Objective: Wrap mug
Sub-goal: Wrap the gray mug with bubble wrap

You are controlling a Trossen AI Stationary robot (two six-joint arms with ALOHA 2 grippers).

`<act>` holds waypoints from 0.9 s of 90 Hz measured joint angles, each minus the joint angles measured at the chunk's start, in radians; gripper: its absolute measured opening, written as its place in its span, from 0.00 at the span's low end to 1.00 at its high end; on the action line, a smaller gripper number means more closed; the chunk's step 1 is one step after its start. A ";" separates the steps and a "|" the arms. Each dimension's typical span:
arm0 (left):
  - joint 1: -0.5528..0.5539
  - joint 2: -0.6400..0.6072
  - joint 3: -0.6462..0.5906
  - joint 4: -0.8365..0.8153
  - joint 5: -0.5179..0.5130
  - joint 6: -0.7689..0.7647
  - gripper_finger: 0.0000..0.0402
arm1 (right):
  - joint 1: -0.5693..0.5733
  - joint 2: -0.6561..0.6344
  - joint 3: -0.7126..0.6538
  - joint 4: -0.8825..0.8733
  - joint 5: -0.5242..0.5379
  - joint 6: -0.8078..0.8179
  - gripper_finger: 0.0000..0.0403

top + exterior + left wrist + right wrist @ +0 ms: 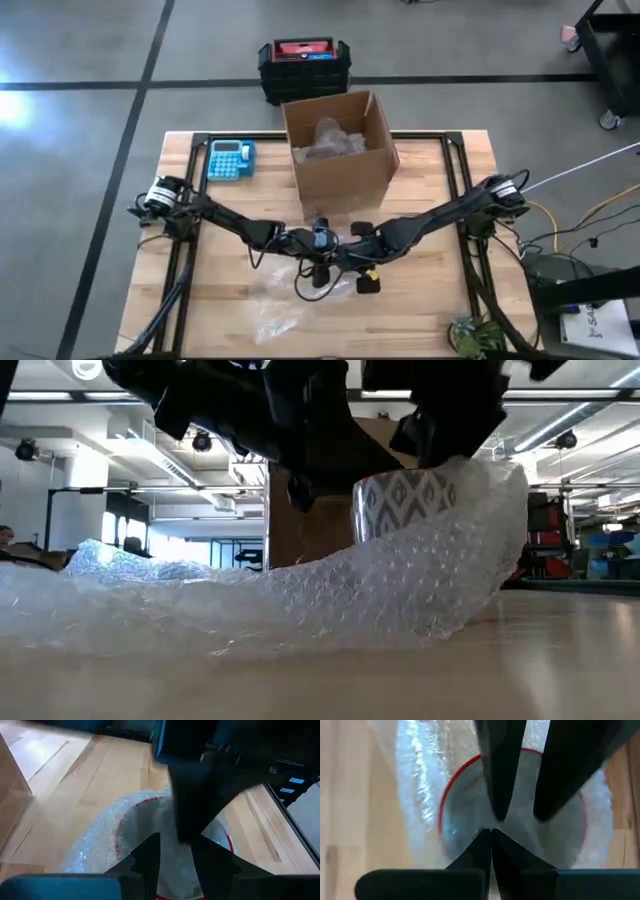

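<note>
As the table is read from left to right, the following is recorded.

Calculator [230,159]: blue, set at the far left of the wooden table [430,310], well apart from the work.

Bubble wrap [280,300]: one clear sheet, spread flat toward the near left and drawn up at its right end against the mug.

Left gripper [318,272]: brought to the table's middle, just left of the right gripper. Its fingers [150,855] are seen lowered over the mug's mouth; whether they are spread or pinching the wrap cannot be told.

Mug [405,500]: pale with a grey diamond pattern and a red rim, stood upright near the table's middle, in front of the box. Its near side and right side are covered by the raised wrap; the upper band of the pattern is left bare in the low view.

Cardboard box [340,150]: open, placed at the far middle of the table, with some wrapped material already inside.

Right gripper [366,282]: positioned over the mug from the right. Its fingers [482,847] are pressed together, apparently on the film at the mug's rim, though the pinch itself is not plainly shown.

Progress: judged as partway. The mug is seated on the sheet and one end is lifted around it; the long left tail remains to be rolled around, and the open top is not closed over.
</note>
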 joint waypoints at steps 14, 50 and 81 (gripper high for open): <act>0.000 0.000 -0.001 0.001 0.000 -0.001 0.24 | -0.033 0.042 0.002 0.023 -0.007 -0.002 0.00; 0.000 -0.001 0.000 0.006 0.000 -0.001 0.24 | -0.038 -0.009 0.039 -0.041 -0.006 -0.018 0.00; -0.001 -0.001 -0.001 -0.002 -0.004 0.005 0.24 | -0.039 0.001 -0.015 0.068 -0.048 -0.018 0.00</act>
